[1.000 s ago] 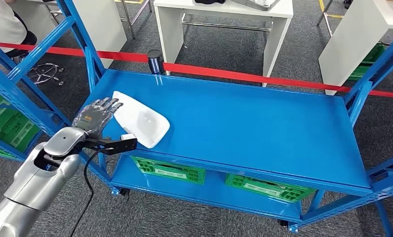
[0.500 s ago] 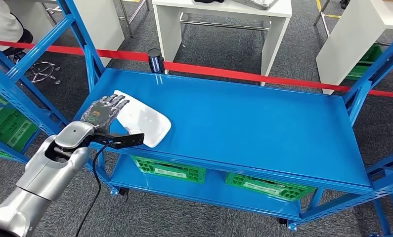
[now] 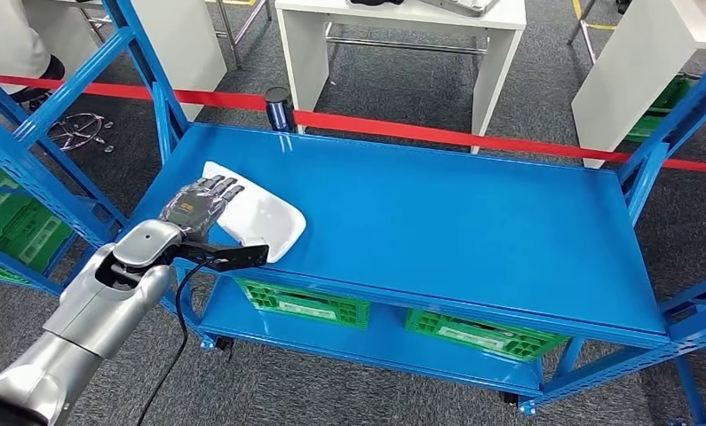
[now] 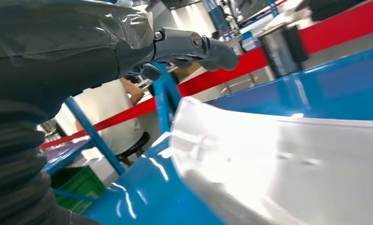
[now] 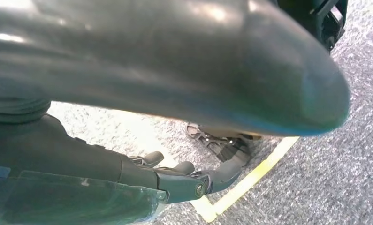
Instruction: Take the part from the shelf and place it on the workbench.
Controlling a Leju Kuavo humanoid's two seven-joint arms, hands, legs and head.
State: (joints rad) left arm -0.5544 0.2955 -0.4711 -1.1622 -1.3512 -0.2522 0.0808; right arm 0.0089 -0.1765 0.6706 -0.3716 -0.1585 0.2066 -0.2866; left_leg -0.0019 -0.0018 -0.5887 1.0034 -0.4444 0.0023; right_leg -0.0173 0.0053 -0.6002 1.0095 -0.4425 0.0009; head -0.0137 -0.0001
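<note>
Head view: my left hand point(image 3: 198, 203) over white part point(image 3: 258, 217) at shelf's point(image 3: 438, 222) 9 o'clock — fingers spread, gripping nothing.

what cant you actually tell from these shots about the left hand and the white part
- Contact: in the head view the left hand covers the near end of the white part, so whether it touches is hidden.
- Fingers: in the left wrist view the fingers stand above the part with nothing between them; their tips are blurred.
- Part's underside: hidden against the blue shelf.
- Part's far end: cut off by the left wrist view's edge.

No text, label or number is legible anywhere.
</note>
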